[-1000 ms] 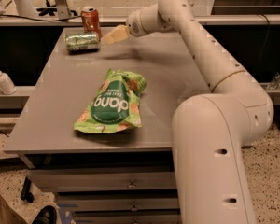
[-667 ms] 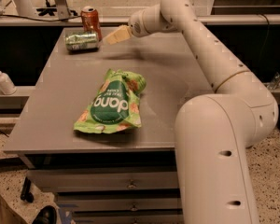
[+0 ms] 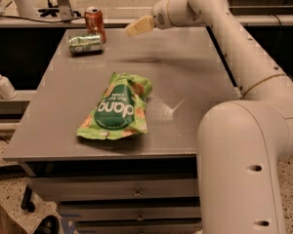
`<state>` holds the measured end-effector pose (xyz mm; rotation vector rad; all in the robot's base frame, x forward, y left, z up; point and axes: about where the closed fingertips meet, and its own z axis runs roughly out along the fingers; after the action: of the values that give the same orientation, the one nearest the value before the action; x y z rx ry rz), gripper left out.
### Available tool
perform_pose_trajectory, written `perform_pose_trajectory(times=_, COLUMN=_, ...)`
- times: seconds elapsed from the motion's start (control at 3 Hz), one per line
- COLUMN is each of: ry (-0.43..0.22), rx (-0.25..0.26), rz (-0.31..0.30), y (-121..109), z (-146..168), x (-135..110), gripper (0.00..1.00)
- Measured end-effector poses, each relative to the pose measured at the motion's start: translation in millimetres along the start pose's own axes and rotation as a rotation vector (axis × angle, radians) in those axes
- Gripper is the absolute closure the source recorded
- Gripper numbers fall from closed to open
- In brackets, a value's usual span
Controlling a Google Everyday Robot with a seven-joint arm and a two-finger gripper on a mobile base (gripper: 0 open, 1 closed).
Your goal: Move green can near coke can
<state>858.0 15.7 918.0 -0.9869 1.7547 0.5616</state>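
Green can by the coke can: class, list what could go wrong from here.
1. The green can lies on its side beside the coke can, near the edge of the table; a nudge might roll it off.
2. The gripper hovers just right of both cans; a low sweep might topple the upright coke can.

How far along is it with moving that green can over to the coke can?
Looks done: the green can lies on its side right in front of the upright coke can, at the table's far left corner. In hand: nothing visible; the gripper hangs above the table to their right, apart from both. Left: probably only retracting the arm.
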Motion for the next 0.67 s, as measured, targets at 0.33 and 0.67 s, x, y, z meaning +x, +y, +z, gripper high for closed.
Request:
perform_pose_trajectory(times=0.33, ry=-0.033, rx=0.016, rz=-0.01, y=-11, z=-41, x=-19, gripper=0.0)
perform_pose_trajectory(times=0.67, ry=-0.075, rx=0.005, rz=0.014, y=-13, z=-84, x=-35, gripper=0.0)
